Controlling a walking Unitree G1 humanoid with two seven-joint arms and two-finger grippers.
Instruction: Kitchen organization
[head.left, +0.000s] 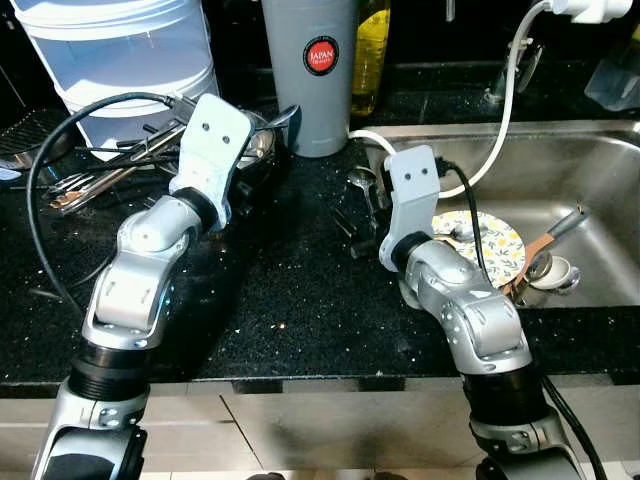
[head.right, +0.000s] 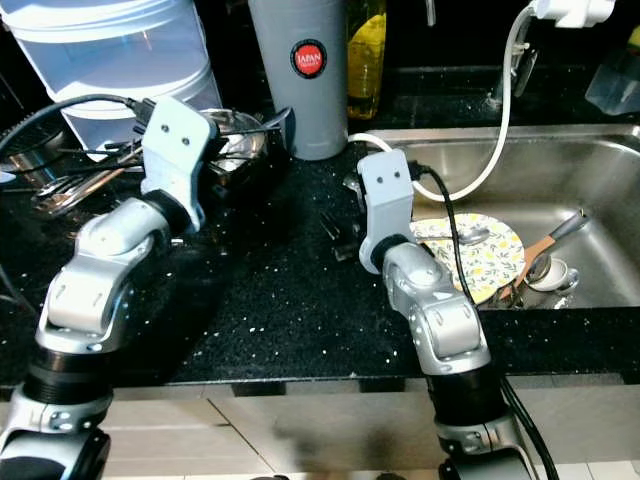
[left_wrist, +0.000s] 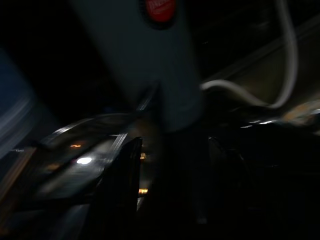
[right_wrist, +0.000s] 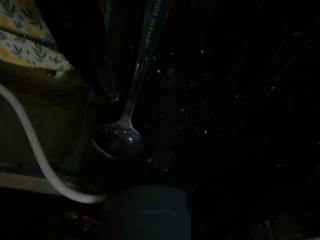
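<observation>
Head views: both silver arms up close over the black counter (head.left: 280, 300). Right gripper (head.left: 352, 222) by a spoon (head.left: 360, 181) near the sink (head.left: 590, 160).

Right wrist: spoon's there too, grip unclear.

Left wrist: left gripper (left_wrist: 172, 165) spread open before a grey flask (left_wrist: 145, 55).

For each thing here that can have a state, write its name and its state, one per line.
Spoon: lying flat on the black counter by the sink.
Patterned plate: tilted in the sink, a utensil on it.
Grey flask: upright, at the back of the counter.
White cup: in the sink.
</observation>
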